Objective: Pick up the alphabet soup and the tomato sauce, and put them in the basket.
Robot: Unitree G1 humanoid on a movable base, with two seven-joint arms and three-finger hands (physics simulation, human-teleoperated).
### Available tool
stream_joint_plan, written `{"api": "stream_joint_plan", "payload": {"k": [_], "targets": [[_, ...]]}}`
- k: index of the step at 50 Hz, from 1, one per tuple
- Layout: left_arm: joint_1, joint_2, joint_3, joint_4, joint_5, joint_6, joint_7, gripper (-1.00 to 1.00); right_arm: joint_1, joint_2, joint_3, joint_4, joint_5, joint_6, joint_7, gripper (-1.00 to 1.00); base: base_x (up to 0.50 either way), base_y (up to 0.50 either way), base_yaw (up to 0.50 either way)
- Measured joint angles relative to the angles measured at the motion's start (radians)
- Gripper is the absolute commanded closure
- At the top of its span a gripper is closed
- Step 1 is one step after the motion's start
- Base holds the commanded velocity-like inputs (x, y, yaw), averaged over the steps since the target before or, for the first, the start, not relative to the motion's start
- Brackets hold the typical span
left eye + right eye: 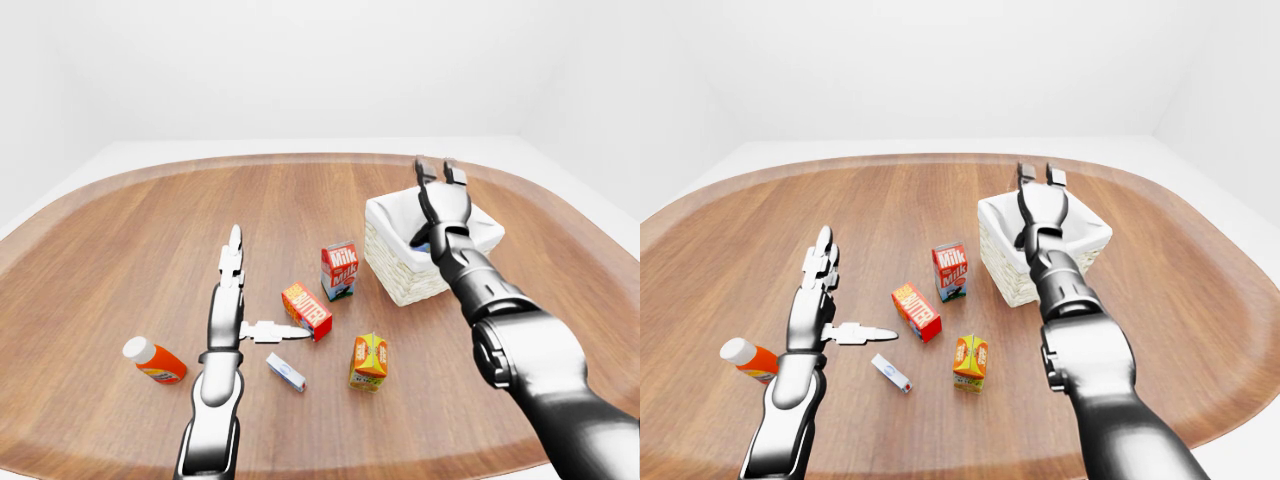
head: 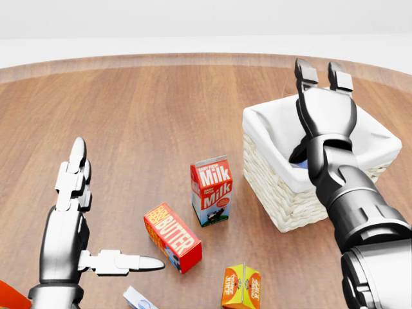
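Now the right hand (image 2: 324, 90) hangs over the basket (image 2: 277, 193), its fingers splayed and holding nothing; a bluish can (image 2: 298, 164), likely 1 of the 2, lies just beneath it inside. The left hand (image 2: 77, 212) is spread wide too, well apart from the basket. I see no second can.

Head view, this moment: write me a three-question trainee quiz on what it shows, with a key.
1. True or false: the right hand is over the basket with its fingers spread.
2. Which stands nearest the basket? A) milk carton B) butter box C) orange juice carton
3. Fill in: the left hand holds ____.

Key: 1 true; 2 A; 3 nothing, it is open above the wooden table.
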Motion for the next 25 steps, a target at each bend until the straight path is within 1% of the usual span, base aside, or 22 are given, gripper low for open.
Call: {"api": "stream_joint_plan", "payload": {"k": [25], "targets": [[0.001,-0.001,-0.002,-0.007,0.001,0.0,0.0,-1.0,-0.019,-0.01,-0.002,-0.005,0.009,0.002,0.0,-1.0,0.0,0.0,0.0]]}}
